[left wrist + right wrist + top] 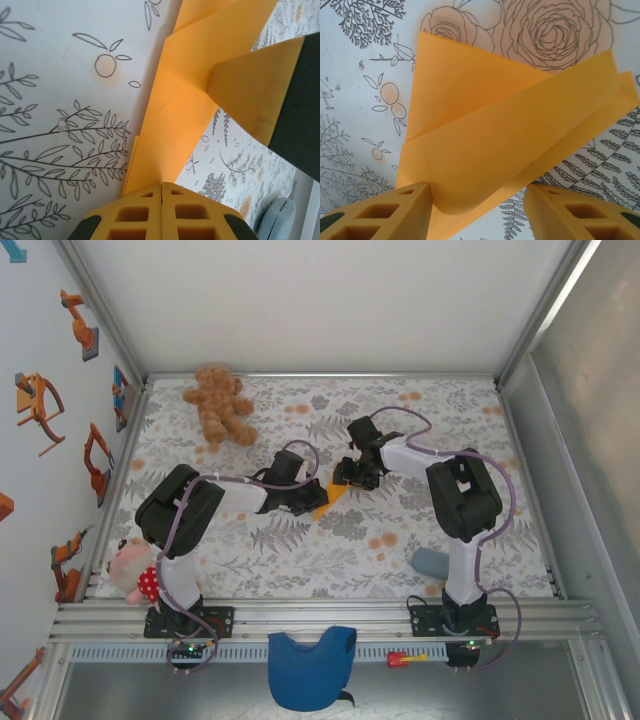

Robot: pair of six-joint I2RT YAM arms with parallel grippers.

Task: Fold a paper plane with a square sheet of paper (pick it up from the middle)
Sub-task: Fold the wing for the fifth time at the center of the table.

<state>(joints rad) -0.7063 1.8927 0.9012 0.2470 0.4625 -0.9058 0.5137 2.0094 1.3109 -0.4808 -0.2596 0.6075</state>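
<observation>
Folding is judged late-stage. The orange paper [330, 498] is seen mid-table as a narrow pointed wedge, with no flat square left. Stacked layers and long diagonal creases are shown in both wrist views. Wing folds and a final press are judged to remain; symmetry cannot be confirmed, nor whether the paper is lifted clear of the table [330, 570]. The left gripper [162, 192] is closed tight, fingers pressed together, with the paper's narrow end pinched in the seam. The right gripper [477, 200] is held apart astride the paper's wider end. One finger [410, 210] is touching the sheet and the other is just beside it, so no grip is made there. Long folded edges run between the two grippers, and loose layered corners are left free at the far end. Open floral surface is available in front of and to the right of the paper. The teddy bear [220, 405] is well apart at the far left. The blue cloth [312, 668] is draped over the near rail, off the work area. The pink plush [130, 575] is parked by the left arm's base, and a grey-blue object [432, 562] lies near the right arm's base. The tightest spot is judged to be between the two grippers, which are set close together over the paper.
</observation>
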